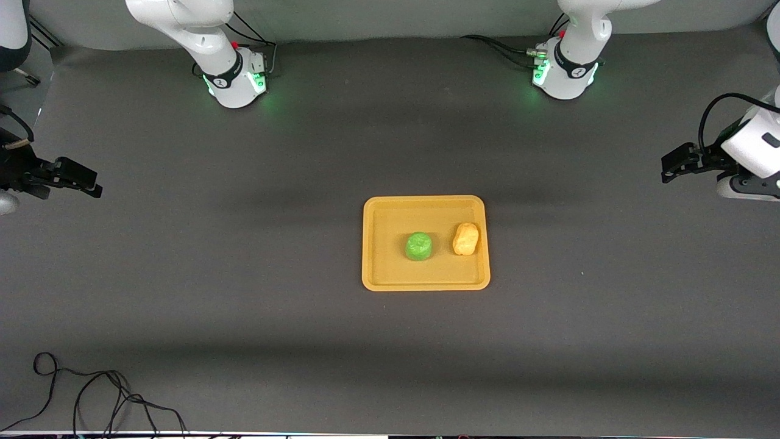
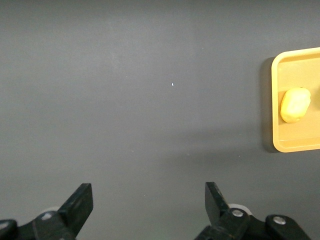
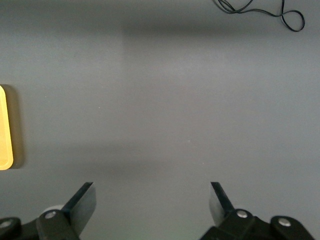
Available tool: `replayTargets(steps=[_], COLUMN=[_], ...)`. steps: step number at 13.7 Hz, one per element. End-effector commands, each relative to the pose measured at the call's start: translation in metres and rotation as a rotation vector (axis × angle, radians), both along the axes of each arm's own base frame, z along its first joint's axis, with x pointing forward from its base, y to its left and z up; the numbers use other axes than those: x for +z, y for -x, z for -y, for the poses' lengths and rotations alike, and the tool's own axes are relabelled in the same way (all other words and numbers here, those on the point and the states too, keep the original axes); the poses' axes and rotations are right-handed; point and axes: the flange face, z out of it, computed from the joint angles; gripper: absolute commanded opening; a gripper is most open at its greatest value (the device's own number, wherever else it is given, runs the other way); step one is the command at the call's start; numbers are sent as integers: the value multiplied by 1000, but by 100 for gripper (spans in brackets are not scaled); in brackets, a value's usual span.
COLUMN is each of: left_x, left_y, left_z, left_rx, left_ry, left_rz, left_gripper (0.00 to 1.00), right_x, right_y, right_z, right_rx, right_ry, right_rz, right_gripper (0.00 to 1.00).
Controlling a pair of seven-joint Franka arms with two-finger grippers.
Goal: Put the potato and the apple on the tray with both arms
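The orange-yellow tray lies mid-table. The green apple sits on it near its middle. The yellow-tan potato lies on it beside the apple, toward the left arm's end. My left gripper is open and empty, raised over bare table at the left arm's end; its wrist view shows the potato and a tray corner. My right gripper is open and empty over bare table at the right arm's end; its wrist view shows the tray's edge.
A black cable lies coiled on the mat near the front camera at the right arm's end, also seen in the right wrist view. Dark grey mat surrounds the tray.
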Motion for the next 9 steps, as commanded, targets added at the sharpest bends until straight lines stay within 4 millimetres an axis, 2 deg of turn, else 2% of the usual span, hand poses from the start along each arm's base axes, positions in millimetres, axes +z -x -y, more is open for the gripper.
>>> replayTargets(steps=[1, 9], left_x=[23, 15], left_y=[-13, -15], left_z=[2, 2], left_rx=[-18, -9], left_ry=[11, 12], left_rz=[-41, -64], left_gripper=[100, 100], right_x=[7, 5], right_y=[6, 9], right_z=[-2, -2], right_rx=[-1, -1], right_ry=[-19, -52], right_rz=[-15, -41], right_gripper=[100, 100])
